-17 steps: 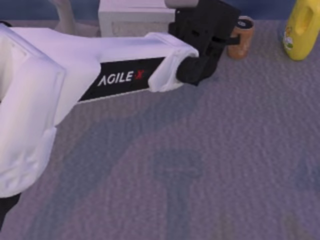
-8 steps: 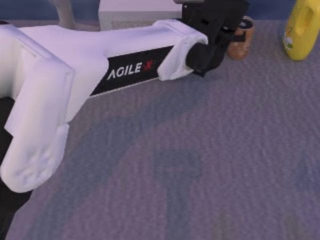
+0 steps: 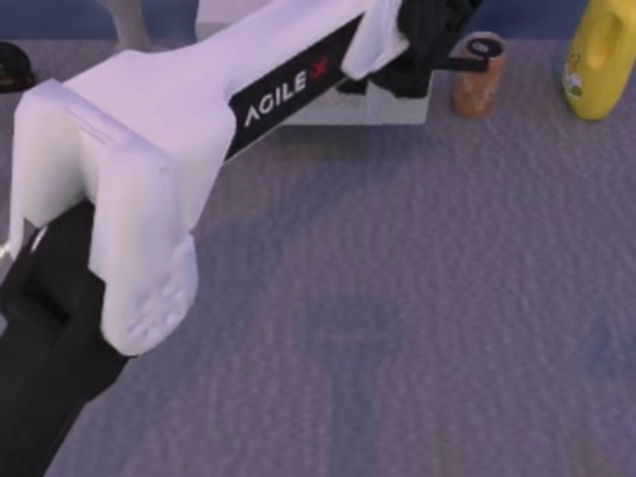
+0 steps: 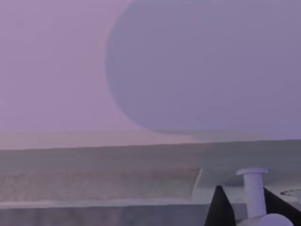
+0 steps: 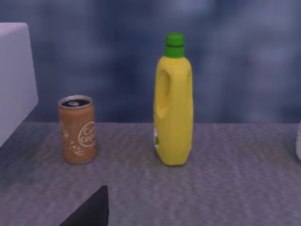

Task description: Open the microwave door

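Stretching across the grey table from the lower left toward the far edge, the white left arm is filling the upper left part of the top view, its "AGILE X" lettering showing on a black strip. It is ending in the black left gripper, which is hanging over the front right part of the microwave. I cannot tell from where I stand whether its jaws are apart or together; in the left wrist view only two dark tips are showing low in the picture, with a small white peg between them.

The microwave is sitting at the far edge of the table, left of centre, and is mostly hidden under the arm; just a pale strip of its front is peeking out. In the left wrist view its white surface is lying very close to the camera, and I cannot make out the door there.

Just to the right of the microwave, an orange soda can is standing upright, near the gripper. Farther right, a yellow bottle with a green cap is standing near the table's far right corner.

The right gripper is showing only as a dark tip in its own wrist view, well apart from the can, and its fingers cannot be judged.
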You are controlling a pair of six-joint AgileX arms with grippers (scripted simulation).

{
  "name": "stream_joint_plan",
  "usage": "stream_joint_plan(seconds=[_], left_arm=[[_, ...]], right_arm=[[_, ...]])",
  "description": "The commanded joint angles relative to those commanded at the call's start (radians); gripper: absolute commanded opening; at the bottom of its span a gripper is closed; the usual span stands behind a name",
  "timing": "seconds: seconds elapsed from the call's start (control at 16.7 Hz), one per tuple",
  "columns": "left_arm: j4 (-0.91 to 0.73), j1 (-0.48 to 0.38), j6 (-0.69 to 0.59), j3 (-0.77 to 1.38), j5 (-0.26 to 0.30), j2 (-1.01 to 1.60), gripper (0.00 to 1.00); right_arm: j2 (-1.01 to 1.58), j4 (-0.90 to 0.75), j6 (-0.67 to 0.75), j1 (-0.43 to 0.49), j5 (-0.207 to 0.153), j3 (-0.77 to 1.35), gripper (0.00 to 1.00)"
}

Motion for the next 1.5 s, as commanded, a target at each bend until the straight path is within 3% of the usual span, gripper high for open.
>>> stream_joint_plan(seconds=[0.24,0.48,1.5], left_arm=[[-0.312,0.024,-0.045,0.281,0.088,0.092,0.0],[-0.464,0.041,-0.07,0.426,0.143,0.14,0.0],[-0.477,0.042,-0.072,0.439,0.148,0.145,0.0]], right_arm=[[0.0,0.0,0.0,0.0,0.0,0.0,1.0],[0.0,0.0,0.0,0.0,0.0,0.0,1.0],[0.0,0.0,0.0,0.0,0.0,0.0,1.0]])
